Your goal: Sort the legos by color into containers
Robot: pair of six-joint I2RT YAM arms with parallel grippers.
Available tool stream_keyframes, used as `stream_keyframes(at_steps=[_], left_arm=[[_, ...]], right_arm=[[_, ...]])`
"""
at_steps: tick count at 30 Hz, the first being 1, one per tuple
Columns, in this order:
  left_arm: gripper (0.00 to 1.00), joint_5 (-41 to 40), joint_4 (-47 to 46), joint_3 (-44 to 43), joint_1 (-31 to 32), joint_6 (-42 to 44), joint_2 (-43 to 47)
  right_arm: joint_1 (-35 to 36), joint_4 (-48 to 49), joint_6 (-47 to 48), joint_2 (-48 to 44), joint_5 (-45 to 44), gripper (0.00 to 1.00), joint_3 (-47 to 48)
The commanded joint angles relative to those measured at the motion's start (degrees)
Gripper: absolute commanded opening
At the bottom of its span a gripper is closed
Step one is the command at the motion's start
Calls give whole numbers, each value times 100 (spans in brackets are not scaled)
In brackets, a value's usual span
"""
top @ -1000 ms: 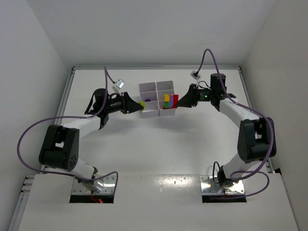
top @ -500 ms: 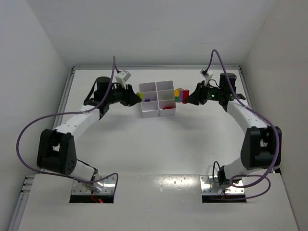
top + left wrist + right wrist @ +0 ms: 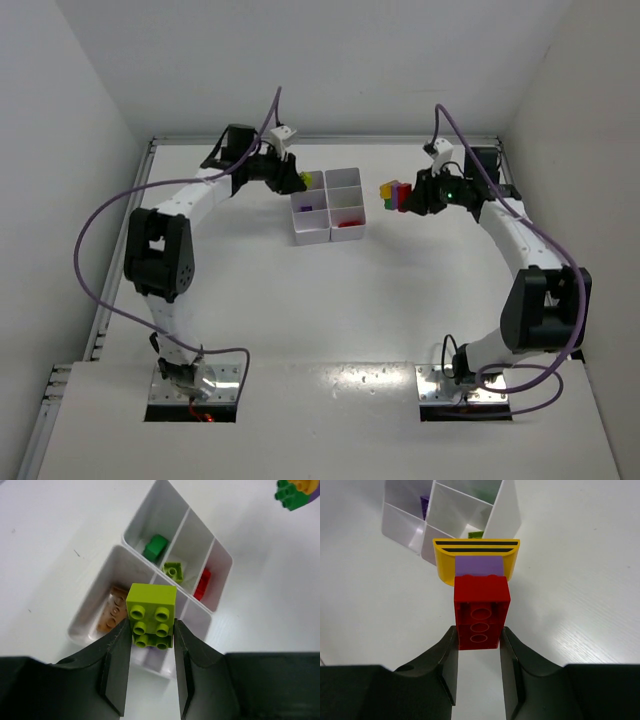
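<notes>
My left gripper (image 3: pixel 298 181) is shut on a lime green brick (image 3: pixel 151 615) and holds it above the far left corner of the white six-compartment tray (image 3: pixel 310 238). In the left wrist view the tray (image 3: pixel 100 575) holds a dark green brick (image 3: pixel 156 546), a small lime brick (image 3: pixel 173 571), a red brick (image 3: pixel 202 584) and a tan-orange brick (image 3: pixel 112 611), each in its own compartment. My right gripper (image 3: pixel 403 196) is shut on the red brick (image 3: pixel 481 612) of a stack with a purple brick (image 3: pixel 479 565) and a yellow brick (image 3: pixel 476 555), held right of the tray (image 3: pixel 507 515).
White walls enclose the table on the left, back and right. A raised rail (image 3: pixel 325 139) runs along the far edge behind both grippers. A purple brick (image 3: pixel 424 502) lies in a tray compartment.
My left gripper has swung from the tray's left side to its far left corner with the lime brick. My right gripper has drawn the stack away to the right of the tray.
</notes>
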State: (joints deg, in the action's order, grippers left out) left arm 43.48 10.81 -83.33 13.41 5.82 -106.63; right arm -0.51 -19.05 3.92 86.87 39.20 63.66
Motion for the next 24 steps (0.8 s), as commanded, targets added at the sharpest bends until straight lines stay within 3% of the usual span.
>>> stream_keyframes(at_steps=[1,9,16,24], left_arm=[[2,511,474,-990,-31,577,-463],[2,907,1248,-2301,-84,1359,-1413],[2,661,1678,-2969,249,2264,-1668],[2,486,1732,-3628,557,2318,-1967]], right_arm=[[-10,-449,626,-109,-369,0,647],[60,-1407,1128,190,-694,0,1139],[60,-1734,1304,514,-1160,0,1491],[113,-1874,1304,980,-1213,0,1948]])
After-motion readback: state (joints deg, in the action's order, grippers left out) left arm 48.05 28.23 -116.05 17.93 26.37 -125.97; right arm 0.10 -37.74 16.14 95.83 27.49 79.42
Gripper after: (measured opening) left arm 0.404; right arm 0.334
